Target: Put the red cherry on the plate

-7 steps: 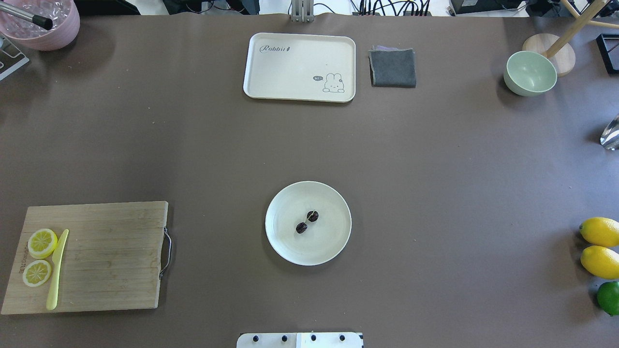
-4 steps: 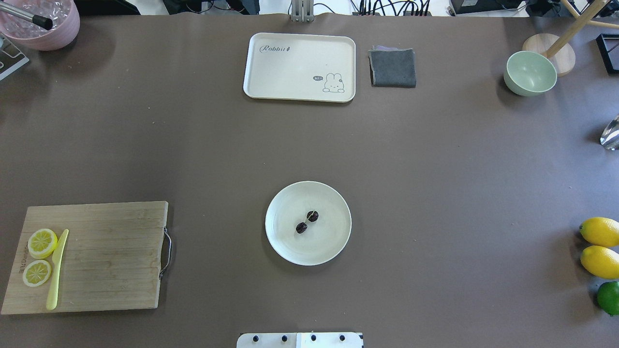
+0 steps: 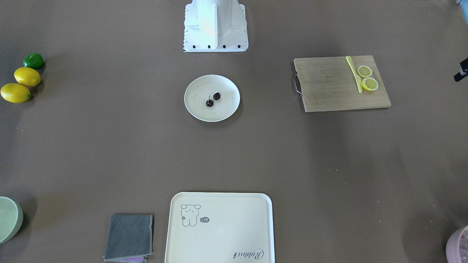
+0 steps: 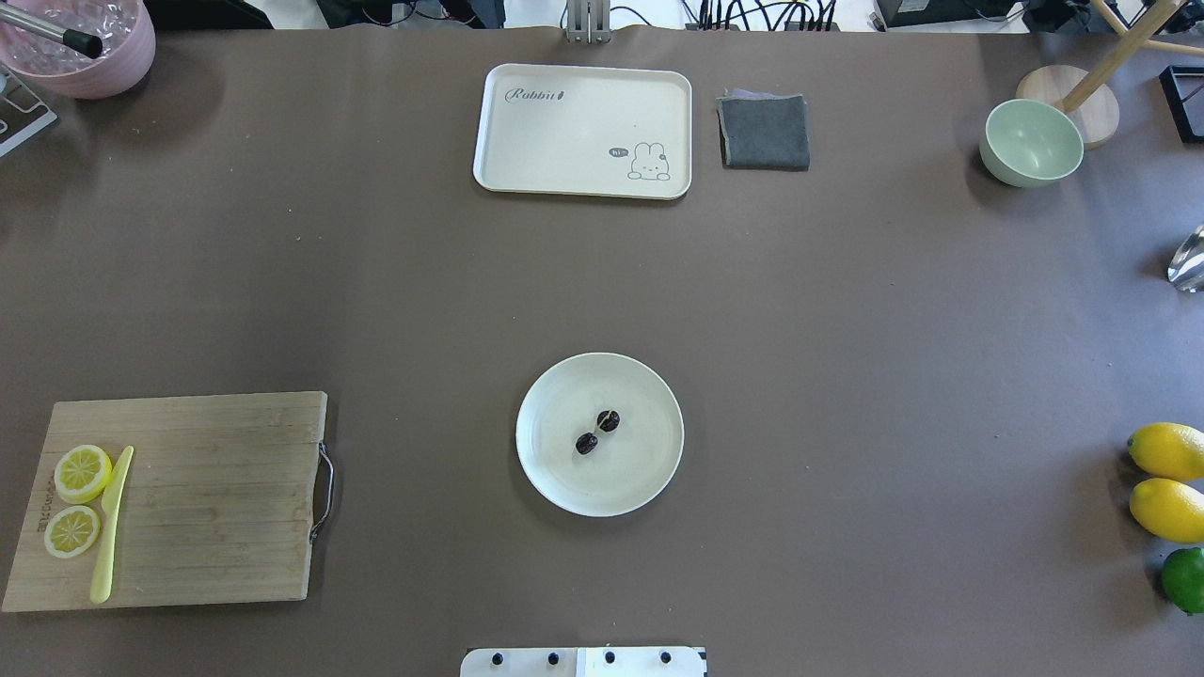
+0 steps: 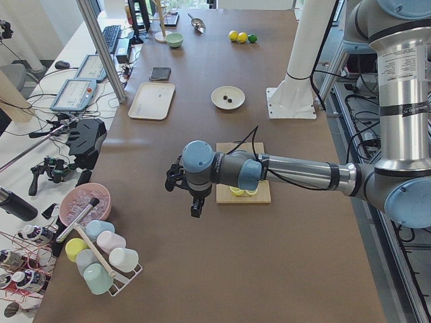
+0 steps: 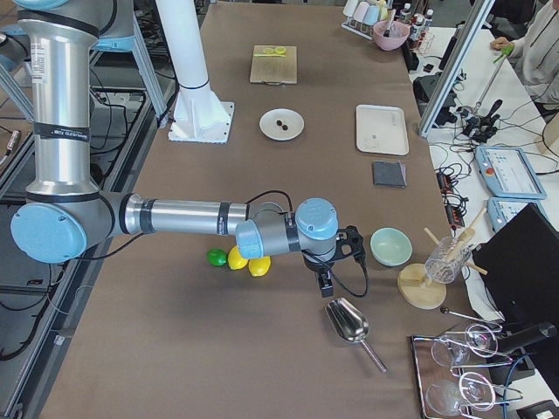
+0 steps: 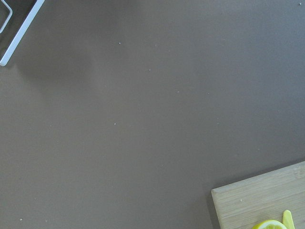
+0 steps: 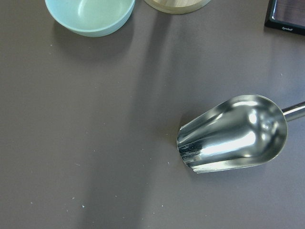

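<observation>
The red cherry [image 4: 597,432], two dark maroon fruits on one green stem, lies near the middle of the round cream plate [image 4: 550,475]. The front-facing view shows the same cherry [image 3: 212,99] on the plate [image 3: 195,109]. Both arms are held far from it. The left gripper [image 5: 195,205] hangs over bare table beyond the cutting board's end, seen fully only from the left side. The right gripper [image 6: 326,284] hovers by the metal scoop at the other table end. Whether either gripper is open or shut, I cannot tell.
A cutting board [image 4: 216,498] carries two lemon slices [image 4: 82,472] and a yellow knife [image 4: 111,527]. At the far edge lie a rabbit tray [image 4: 564,122] and grey cloth [image 4: 764,132]. A green bowl [image 4: 1032,141], scoop [image 8: 233,133], two lemons [image 4: 1166,480] and a lime [image 4: 1183,578] are on the right.
</observation>
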You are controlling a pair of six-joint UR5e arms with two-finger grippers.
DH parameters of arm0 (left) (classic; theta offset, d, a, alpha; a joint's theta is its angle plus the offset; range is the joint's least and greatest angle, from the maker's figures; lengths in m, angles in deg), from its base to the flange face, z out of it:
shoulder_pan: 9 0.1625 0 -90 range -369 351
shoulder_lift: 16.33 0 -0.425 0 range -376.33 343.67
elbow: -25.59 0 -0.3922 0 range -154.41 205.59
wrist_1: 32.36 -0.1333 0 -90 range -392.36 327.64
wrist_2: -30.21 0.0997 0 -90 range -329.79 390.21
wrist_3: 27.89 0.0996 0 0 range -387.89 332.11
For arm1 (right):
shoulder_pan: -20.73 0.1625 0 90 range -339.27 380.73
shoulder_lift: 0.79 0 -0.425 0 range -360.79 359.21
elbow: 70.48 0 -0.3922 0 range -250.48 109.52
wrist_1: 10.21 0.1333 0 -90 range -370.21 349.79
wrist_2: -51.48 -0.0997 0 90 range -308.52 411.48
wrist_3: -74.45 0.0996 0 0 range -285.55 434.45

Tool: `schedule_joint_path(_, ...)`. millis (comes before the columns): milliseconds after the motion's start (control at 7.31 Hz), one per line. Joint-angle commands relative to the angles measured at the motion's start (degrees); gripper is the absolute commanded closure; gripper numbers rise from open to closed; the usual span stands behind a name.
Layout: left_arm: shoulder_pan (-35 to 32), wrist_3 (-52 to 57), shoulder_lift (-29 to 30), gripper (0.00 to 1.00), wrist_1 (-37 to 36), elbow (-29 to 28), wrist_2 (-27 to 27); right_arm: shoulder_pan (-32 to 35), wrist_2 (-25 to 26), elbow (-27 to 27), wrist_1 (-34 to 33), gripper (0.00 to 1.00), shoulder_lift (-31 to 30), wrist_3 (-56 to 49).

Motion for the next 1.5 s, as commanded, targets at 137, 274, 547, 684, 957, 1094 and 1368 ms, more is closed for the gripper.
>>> schedule_joint_path(137,-0.76,0.25,0.28,0.02,-0.18,-0.66,0.03,-1.64,0.33,0.04,0.15,0.0,0.06,0.09)
schedule_joint_path(274,-0.68,0.07,0.28,0.02,-0.18,-0.48,0.9,-1.64,-0.1,0.3,0.23,0.0,0.15,0.18)
schedule_joint_path(547,-0.68,0.07,0.1,0.02,-0.18,-0.75,1.78,-1.64,-0.54,0.83,0.23,0.0,-0.11,0.35)
schedule_joint_path(684,-0.59,0.16,-0.16,0.02,-0.18,-0.92,1.79,-1.64,-0.98,1.0,0.23,0.0,0.06,0.35)
schedule_joint_path(957,-0.51,0.07,-0.16,0.02,-0.18,-1.45,1.79,-1.55,-0.98,1.09,0.5,0.0,0.06,0.35)
schedule_joint_path(1094,-0.51,0.16,-0.16,0.02,-0.18,-1.45,1.79,-1.64,-0.9,1.0,0.5,0.0,0.15,0.35)
schedule_joint_path(1368,-0.51,0.25,-0.43,0.02,-0.18,-1.36,1.7,-1.64,-0.9,1.0,0.5,0.0,0.41,0.35)
